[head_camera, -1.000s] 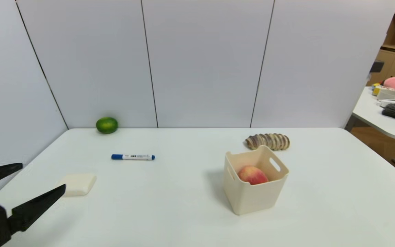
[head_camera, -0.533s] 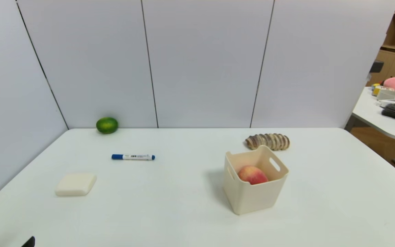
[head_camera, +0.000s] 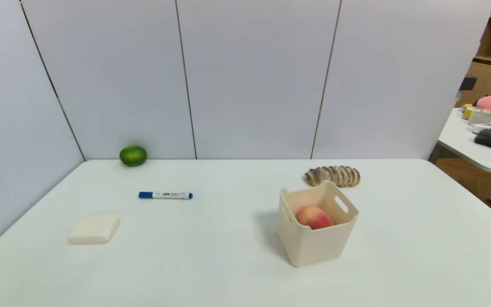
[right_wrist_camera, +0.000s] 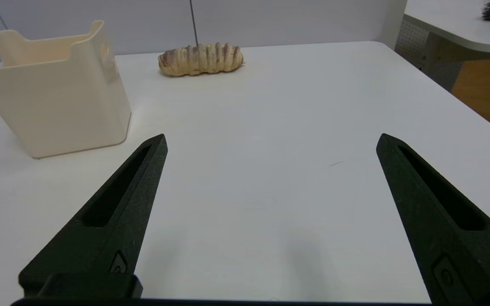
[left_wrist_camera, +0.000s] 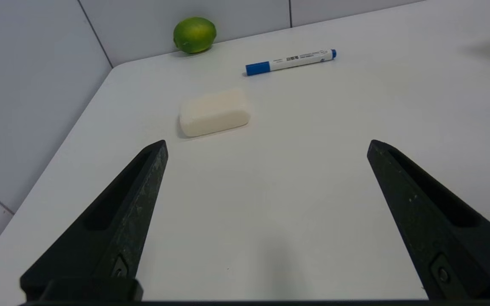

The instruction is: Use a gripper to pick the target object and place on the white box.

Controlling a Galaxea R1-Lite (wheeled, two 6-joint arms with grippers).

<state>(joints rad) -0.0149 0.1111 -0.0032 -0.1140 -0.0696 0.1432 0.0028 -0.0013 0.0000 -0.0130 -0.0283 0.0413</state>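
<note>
The red-pink peach (head_camera: 313, 218) lies inside the cream-white square bin (head_camera: 319, 245), right of the table's middle; the bin (right_wrist_camera: 58, 106) also shows in the right wrist view, the peach hidden there by its wall. Neither arm appears in the head view. My left gripper (left_wrist_camera: 267, 144) is open and empty, low over the near left of the table, short of the flat cream pad (left_wrist_camera: 214, 112). Open and empty too, my right gripper (right_wrist_camera: 271, 140) hovers over bare table, with the bin off to one side of it.
A green round fruit (head_camera: 133, 155) sits at the back left by the wall, a blue-capped marker (head_camera: 165, 195) in front of it. The cream pad (head_camera: 94, 229) lies near the left edge. A striped bread roll (head_camera: 333, 176) lies behind the bin. A cluttered side table (head_camera: 480, 140) stands at right.
The left gripper, seen open at the lower left of the head view a second ago, has drawn back out of that view. The peach, the bin and the other objects have not moved.
</note>
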